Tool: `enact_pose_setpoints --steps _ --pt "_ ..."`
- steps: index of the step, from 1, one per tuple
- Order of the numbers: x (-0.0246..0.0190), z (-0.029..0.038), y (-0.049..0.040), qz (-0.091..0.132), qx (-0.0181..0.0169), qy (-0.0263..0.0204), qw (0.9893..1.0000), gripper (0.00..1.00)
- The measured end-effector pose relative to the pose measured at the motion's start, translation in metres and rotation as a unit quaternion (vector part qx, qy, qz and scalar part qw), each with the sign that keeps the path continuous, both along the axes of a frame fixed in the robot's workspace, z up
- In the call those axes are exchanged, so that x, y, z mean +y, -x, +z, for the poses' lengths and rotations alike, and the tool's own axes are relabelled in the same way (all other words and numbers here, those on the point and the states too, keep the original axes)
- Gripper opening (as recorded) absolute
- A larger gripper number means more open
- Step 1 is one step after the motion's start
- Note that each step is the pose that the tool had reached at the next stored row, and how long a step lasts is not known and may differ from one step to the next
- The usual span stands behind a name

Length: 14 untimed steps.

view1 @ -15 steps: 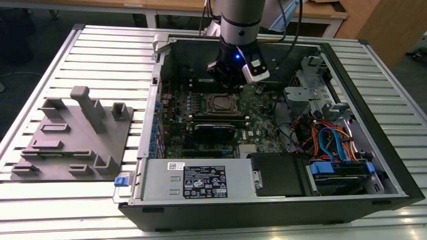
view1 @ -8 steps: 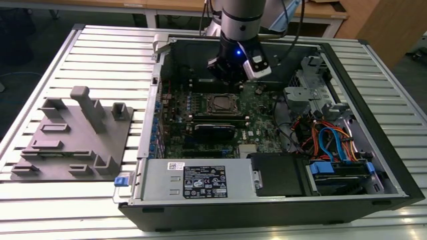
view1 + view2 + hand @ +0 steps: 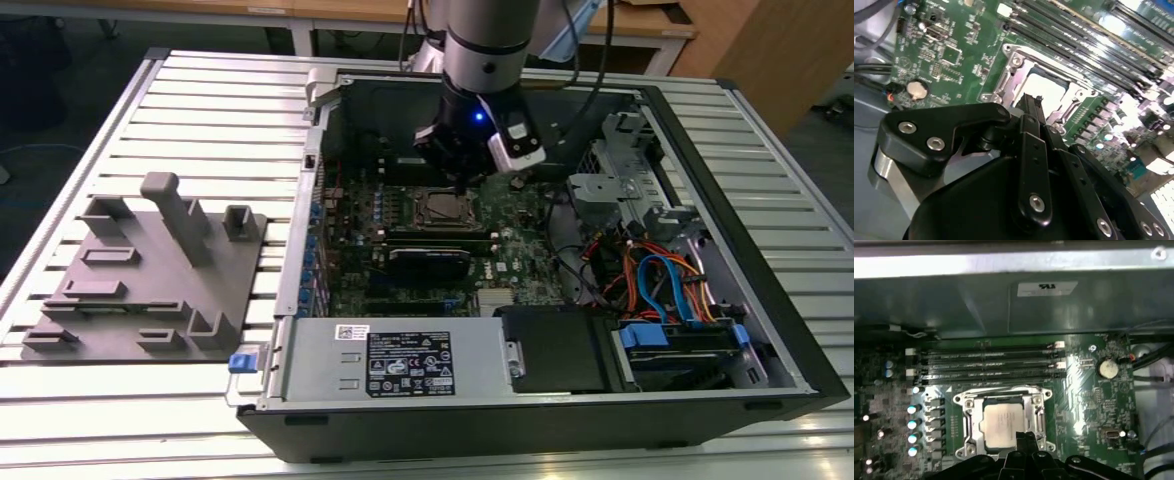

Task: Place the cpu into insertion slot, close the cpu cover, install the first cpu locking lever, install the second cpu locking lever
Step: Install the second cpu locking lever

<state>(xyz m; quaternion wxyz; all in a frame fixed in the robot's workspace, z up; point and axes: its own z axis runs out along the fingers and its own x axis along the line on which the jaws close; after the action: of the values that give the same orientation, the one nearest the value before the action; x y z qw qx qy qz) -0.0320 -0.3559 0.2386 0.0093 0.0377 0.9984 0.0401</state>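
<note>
The cpu (image 3: 1003,425) lies flat in the insertion slot (image 3: 441,208) on the green motherboard, its silvery top facing up. The cpu cover (image 3: 1037,412) lies down around it as a silvery frame, also seen in the second wrist view (image 3: 1013,75) around the cpu (image 3: 1046,86). My gripper (image 3: 1024,438) hangs just above one edge of the socket with its black fingers pressed together and nothing between them. In the exterior view the gripper (image 3: 461,184) points down at the socket's far edge. Its fingertips hide part of the cover's rim.
Long black memory slots (image 3: 989,365) run beside the socket. A coin battery (image 3: 1107,368) sits on the board. The open computer case holds a grey power supply box (image 3: 400,362), coloured cables (image 3: 661,285) and a drive cage (image 3: 607,190). A grey fixture (image 3: 147,275) stands at the exterior view's left.
</note>
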Motion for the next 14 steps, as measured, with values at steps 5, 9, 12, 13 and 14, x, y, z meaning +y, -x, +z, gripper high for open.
enact_pose_setpoints --steps 5,9,12,13,14 --pt "-0.0022 -0.0001 0.0000 0.001 0.0155 0.0002 0.9999 0.10" --pt "-0.0091 -0.0003 0.0000 0.001 0.0157 0.0001 0.9999 0.10" --pt "-0.0145 -0.0003 0.0000 0.001 0.0157 0.0001 0.9999 0.10" --pt "-0.0165 -0.0003 0.0000 0.001 0.0157 0.0001 0.9999 0.10" --pt "-0.0182 -0.0003 0.0000 0.001 0.0156 0.0001 0.9999 0.10"
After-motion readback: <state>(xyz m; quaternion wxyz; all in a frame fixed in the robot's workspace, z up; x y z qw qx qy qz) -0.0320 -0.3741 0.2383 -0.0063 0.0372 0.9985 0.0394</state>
